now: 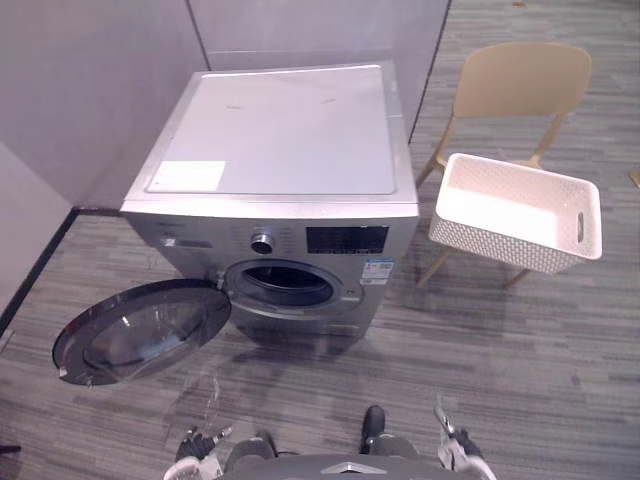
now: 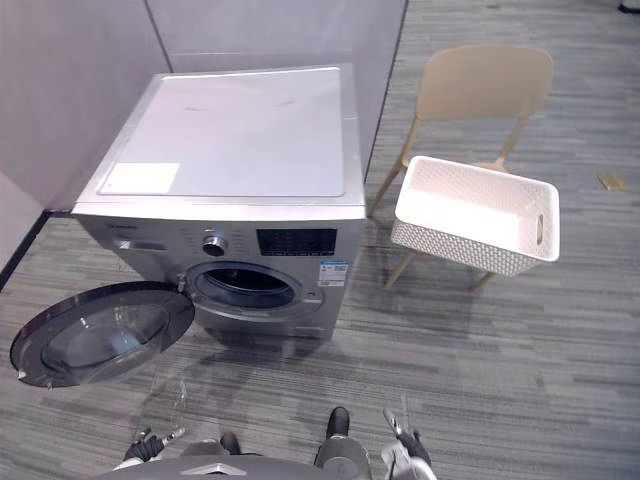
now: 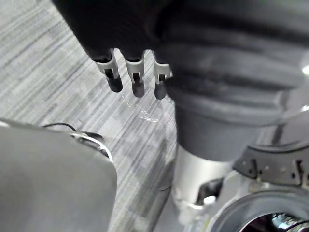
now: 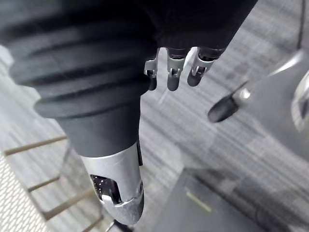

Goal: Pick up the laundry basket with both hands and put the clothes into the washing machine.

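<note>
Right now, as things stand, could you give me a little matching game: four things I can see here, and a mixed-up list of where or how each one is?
Things:
1. washer door
2. laundry basket
3. chair
4. control knob

Descriptions:
A. beige, standing to the right of the washing machine
B. swung wide open
C. white, sitting on the chair seat
D. silver, above the drum opening

Pairs: 1-B, 2-C, 3-A, 4-D

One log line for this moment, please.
stage: pre-grasp | basket: on chair, right of washer | washer door: open | left hand: open, empty | right hand: open, empty
</note>
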